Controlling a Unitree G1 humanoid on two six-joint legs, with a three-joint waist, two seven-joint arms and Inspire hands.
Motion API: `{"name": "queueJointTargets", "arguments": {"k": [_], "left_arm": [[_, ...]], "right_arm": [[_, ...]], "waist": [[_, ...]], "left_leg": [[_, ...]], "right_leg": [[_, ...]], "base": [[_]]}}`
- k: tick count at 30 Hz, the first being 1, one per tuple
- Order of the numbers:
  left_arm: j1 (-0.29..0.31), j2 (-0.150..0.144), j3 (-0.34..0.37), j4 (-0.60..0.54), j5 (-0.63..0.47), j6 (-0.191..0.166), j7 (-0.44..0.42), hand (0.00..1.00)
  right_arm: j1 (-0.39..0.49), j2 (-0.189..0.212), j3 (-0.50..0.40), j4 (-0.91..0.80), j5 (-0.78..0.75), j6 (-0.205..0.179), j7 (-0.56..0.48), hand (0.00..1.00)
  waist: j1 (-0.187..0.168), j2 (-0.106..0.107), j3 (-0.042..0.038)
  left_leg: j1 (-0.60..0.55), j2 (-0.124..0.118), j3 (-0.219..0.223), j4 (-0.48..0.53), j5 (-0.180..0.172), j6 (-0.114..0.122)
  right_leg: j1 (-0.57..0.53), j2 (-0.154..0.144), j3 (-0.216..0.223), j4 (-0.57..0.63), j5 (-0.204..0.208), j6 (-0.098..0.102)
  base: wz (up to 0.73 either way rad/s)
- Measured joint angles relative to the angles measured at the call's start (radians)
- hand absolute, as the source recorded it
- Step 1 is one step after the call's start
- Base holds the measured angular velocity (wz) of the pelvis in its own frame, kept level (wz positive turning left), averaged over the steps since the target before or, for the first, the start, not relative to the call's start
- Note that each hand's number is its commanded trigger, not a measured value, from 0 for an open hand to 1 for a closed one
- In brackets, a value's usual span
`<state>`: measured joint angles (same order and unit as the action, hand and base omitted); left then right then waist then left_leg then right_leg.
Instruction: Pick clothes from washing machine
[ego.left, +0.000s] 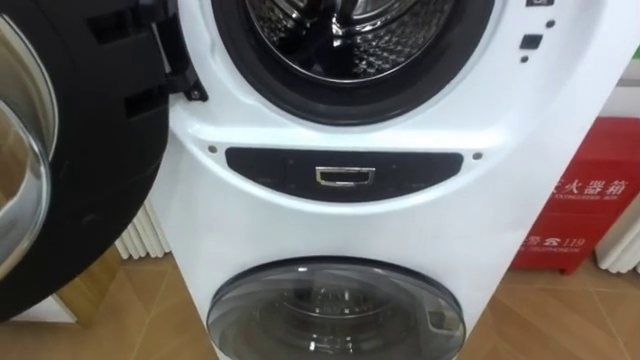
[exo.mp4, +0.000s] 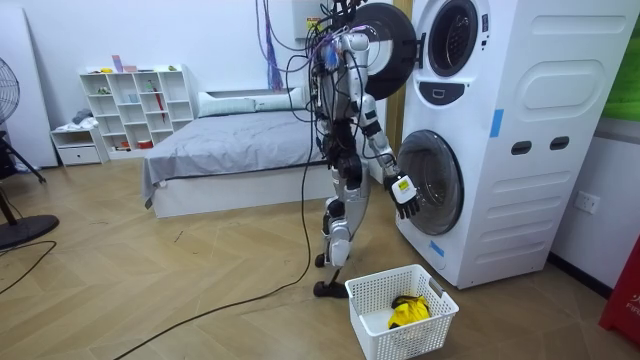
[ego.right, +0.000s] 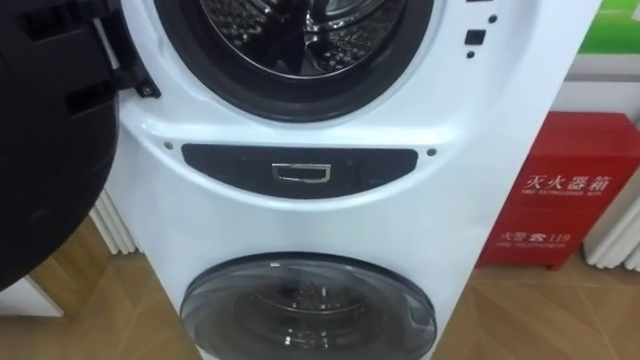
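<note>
I stand right in front of a white stacked washing machine (exo.mp4: 500, 130). Its upper drum (ego.left: 340, 30) is open, and the part I see holds bare metal. The black round door (ego.left: 70, 150) is swung out to my left. Below the dark control panel (ego.left: 345, 175) the lower round door (ego.left: 335, 310) is closed. In the room view my right hand (exo.mp4: 403, 192) hangs low with relaxed fingers, in front of the lower door, holding nothing. A white basket (exo.mp4: 372, 297) on the floor beside my feet holds a yellow cloth (exo.mp4: 410, 312).
A red cabinet (ego.left: 590, 200) stands against the wall right of the machine, and a white radiator (ego.left: 140, 235) is behind the open door. In the room view a bed (exo.mp4: 230, 150) and white shelves (exo.mp4: 140, 105) stand behind me.
</note>
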<state>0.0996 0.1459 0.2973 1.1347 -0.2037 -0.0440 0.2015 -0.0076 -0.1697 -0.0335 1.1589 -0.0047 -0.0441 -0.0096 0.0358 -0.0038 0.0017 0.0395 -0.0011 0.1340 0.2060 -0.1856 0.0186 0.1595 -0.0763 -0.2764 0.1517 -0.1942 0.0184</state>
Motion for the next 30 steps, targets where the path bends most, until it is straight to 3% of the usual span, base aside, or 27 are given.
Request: {"name": "queueJointTargets", "arguments": {"k": [7,8,13,17,19,21,28,30], "left_arm": [[-0.104,0.12,0.046,-0.119,-0.198,-0.001,0.003,0.0],[-0.113,0.129,0.059,-0.172,-0.205,-0.001,0.002,0.0],[-0.193,0.175,0.062,-0.314,-0.245,-0.002,0.002,0.0],[-0.191,0.196,0.065,-0.444,-0.275,0.01,0.007,0.0],[-0.191,0.197,0.074,-0.489,-0.273,0.046,0.016,0.0],[-0.191,0.197,0.074,-0.559,-0.277,0.11,0.044,0.0],[-0.191,0.21,0.076,-0.679,-0.284,0.169,0.161,0.0],[-0.191,0.216,0.059,-0.736,-0.265,0.237,0.193,0.0]], "right_arm": [[0.005,-0.05,-0.052,-0.072,-0.066,-0.002,0.015,0.0],[0.02,-0.051,-0.076,-0.109,-0.098,0.0,0.018,0.0],[0.049,-0.049,-0.088,-0.186,-0.163,0.0,0.021,0.0],[0.082,-0.043,-0.089,-0.217,-0.174,0.0,0.023,0.0],[0.108,-0.042,-0.097,-0.239,-0.184,0.0,0.024,0.0],[0.135,-0.039,-0.111,-0.27,-0.193,0.001,0.025,0.0],[0.159,-0.028,-0.116,-0.273,-0.217,0.002,0.035,0.0],[0.169,-0.009,-0.141,-0.291,-0.27,0.002,0.04,0.0]], "waist": [[-0.003,0.036,0.0021],[-0.001,0.045,-0.0022],[-0.002,0.061,-0.0078],[-0.001,0.062,-0.008],[0.006,0.063,-0.0061],[0.028,0.058,-0.0075],[0.074,0.056,-0.0054],[0.085,0.054,-0.0038]], "left_leg": [[-0.005,-0.001,0.002,0.008,0.001,0.002],[-0.009,-0.002,0.003,0.008,0.002,0.003],[-0.009,-0.009,0.001,0.007,0.005,0.008],[-0.01,-0.011,0.0,0.006,0.004,0.01],[-0.014,-0.01,-0.001,0.009,0.004,0.011],[-0.03,-0.009,0.0,0.01,0.003,0.011],[-0.044,-0.012,-0.027,0.025,0.003,0.011],[-0.049,-0.012,-0.037,0.03,0.003,0.011]], "right_leg": [[-0.003,-0.002,0.008,0.002,0.001,0.001],[-0.004,-0.003,0.011,0.003,0.001,0.002],[-0.001,-0.009,-0.001,0.003,0.001,0.005],[-0.005,-0.012,0.004,0.003,0.002,0.008],[-0.015,-0.01,0.011,0.003,0.002,0.008],[-0.023,-0.009,0.019,0.002,0.003,0.009],[-0.019,-0.007,0.023,0.0,0.003,0.009],[-0.018,-0.005,0.027,-0.001,0.003,0.009]], "base": [[-0.02],[0.0],[0.03],[-0.02],[-0.02],[0.0],[0.11],[0.16]]}}
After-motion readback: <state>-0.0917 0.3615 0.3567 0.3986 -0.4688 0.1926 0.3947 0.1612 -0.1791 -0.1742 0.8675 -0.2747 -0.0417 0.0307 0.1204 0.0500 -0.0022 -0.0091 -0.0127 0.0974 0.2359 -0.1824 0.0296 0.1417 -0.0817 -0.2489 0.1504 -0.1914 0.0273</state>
